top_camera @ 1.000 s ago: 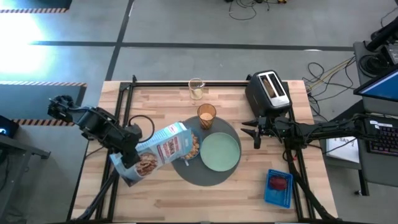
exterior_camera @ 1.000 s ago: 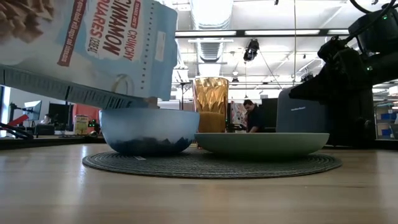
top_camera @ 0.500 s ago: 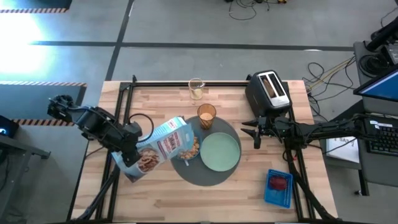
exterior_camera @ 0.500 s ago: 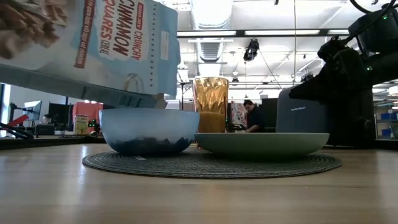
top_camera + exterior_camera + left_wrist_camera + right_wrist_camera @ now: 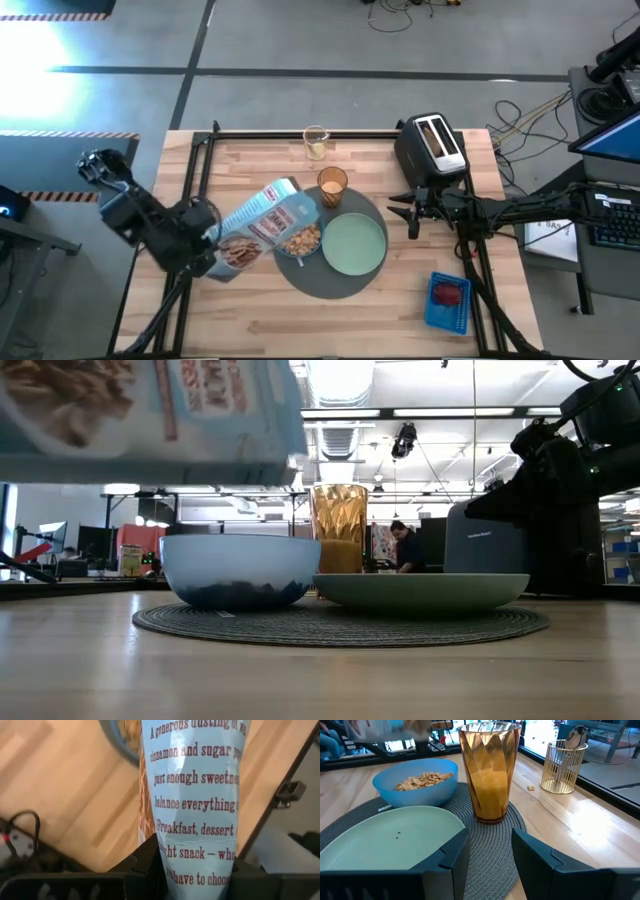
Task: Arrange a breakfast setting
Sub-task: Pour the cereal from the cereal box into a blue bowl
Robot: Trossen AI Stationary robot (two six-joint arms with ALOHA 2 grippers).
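Brown cereal (image 5: 424,780) fills small blue bowl (image 5: 415,782) on mat (image 5: 492,847).

- We see a black-and-silver toaster (image 5: 432,145) at the far right.
- A blue basket (image 5: 447,301) sits near right.
- A cereal box (image 5: 257,224) is on the left.
- A small wire holder (image 5: 315,143) stands far back.

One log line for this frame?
left gripper: shut on cereal box | bowl: has cereal | plate: empty | right gripper: open by toaster
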